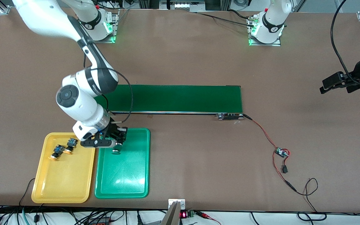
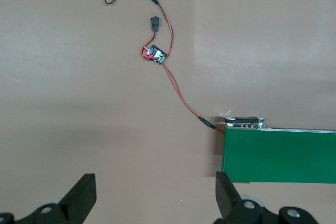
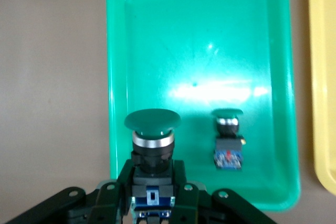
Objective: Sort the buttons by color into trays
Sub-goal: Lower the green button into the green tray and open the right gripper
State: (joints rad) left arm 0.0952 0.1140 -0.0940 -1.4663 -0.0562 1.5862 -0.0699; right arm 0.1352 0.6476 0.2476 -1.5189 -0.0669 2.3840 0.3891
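Brown tabletop (image 1: 180, 62) w/ right claw (image 3: 152, 203) gripping green button (image 3: 152, 129), left claw (image 2: 152, 198) wide.

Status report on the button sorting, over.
Right end effector shut on a green-capped push-button switch over the green plastic tray. Left end effector open, waiting. Nothing in the way.

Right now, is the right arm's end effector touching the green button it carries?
Touching. The right wrist view shows the right end effector with its fingers clamped against the green button body.
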